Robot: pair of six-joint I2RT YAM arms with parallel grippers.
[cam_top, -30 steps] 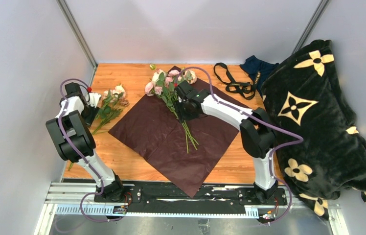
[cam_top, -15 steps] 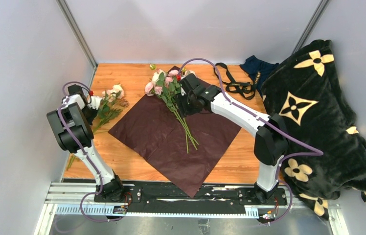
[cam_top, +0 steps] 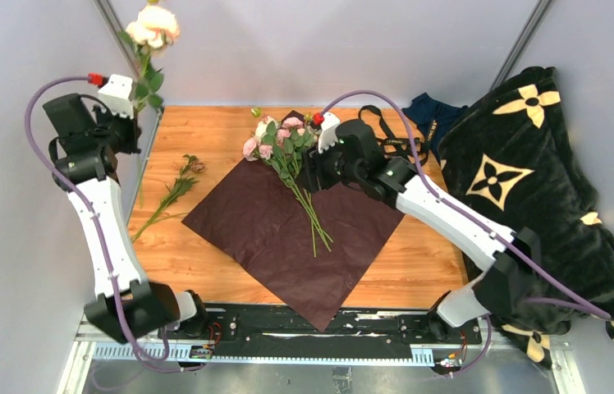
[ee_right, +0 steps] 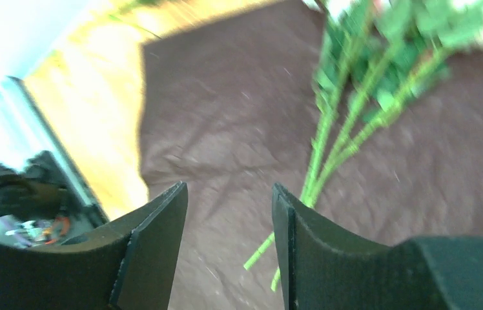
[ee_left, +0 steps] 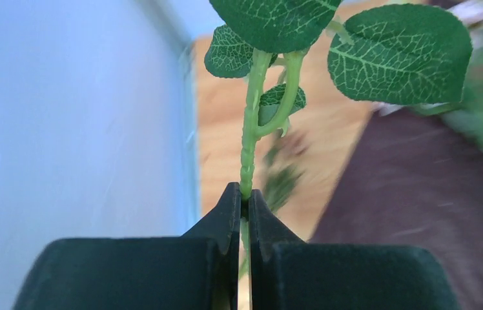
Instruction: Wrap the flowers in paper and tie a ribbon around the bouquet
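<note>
High over wooden table (cam_top: 213,131), clamping slim rose stem (ee_left: 247,155) with left gripper (ee_left: 244,197), right gripper (ee_right: 229,194) agape; could slip if swung.

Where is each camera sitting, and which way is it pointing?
Top external: above and behind the arms, looking down on the table; both arms show.
Left wrist: on the raised arm, facing along left pincer, shut on a rose stem.
Right wrist: looking down past the open right pincer at paper and flowers.
Shared: top and right wrist both see the paper.
</note>
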